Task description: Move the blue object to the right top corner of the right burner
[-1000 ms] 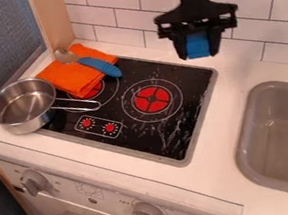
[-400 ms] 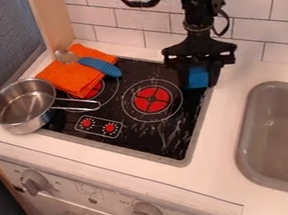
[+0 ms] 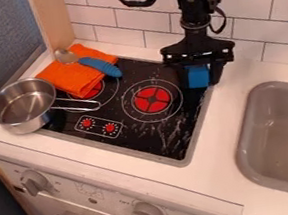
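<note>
Gripping the small blue block (image 3: pixel 198 77) in my black two-fingered hand (image 3: pixel 200 82), I hang down from the top of the camera view, fingers parted by the block's width, one on either side of it. The block is at the top right corner of the black stovetop (image 3: pixel 171 138), up and to the right of the red right burner (image 3: pixel 152 99). On the left, the folded orange cloth (image 3: pixel 69 81) partly covers the red left burner (image 3: pixel 92 90), and the metal spoon with a blue handle (image 3: pixel 100 65) lies across the cloth. The silver metal pot (image 3: pixel 21 106) sits at the stovetop's left edge, its wire handle pointing right. To the right, the grey sink (image 3: pixel 248 158) is set into the white desk (image 3: pixel 213 170), well apart from the pot; white tiles (image 3: pixel 258 12) rise behind.
</note>
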`<state>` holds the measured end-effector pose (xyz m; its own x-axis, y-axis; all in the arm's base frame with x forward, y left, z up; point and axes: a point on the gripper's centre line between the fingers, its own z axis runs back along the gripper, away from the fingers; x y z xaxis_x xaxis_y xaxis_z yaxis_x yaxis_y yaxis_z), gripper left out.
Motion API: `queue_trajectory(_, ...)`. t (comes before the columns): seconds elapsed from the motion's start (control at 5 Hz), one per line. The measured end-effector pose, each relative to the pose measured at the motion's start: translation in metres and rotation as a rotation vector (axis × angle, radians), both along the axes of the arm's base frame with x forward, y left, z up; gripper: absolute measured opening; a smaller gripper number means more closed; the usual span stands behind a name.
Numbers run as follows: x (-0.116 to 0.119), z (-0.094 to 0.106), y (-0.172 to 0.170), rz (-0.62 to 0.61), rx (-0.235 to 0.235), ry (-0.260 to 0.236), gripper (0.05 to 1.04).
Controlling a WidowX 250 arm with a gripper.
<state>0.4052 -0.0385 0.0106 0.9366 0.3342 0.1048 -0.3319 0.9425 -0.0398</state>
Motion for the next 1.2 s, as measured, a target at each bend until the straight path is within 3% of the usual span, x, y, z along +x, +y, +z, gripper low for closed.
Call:
queue_trajectory(0.4, -0.011, 0.0, 0.019, 0.035, 0.024, 0.024, 0.999)
queue_trajectory(0.6, -0.01, 0.011, 0.018, 0.018, 0.026, 0.004, 1.0)
queue_trajectory(1.0, -0.011, 0.051, 0.002, -0.017, -0.023, -0.081, 1.0)
queue_trajectory(1.2, -0.02, 0.089, 0.006, -0.022, -0.035, -0.153, 1.0)
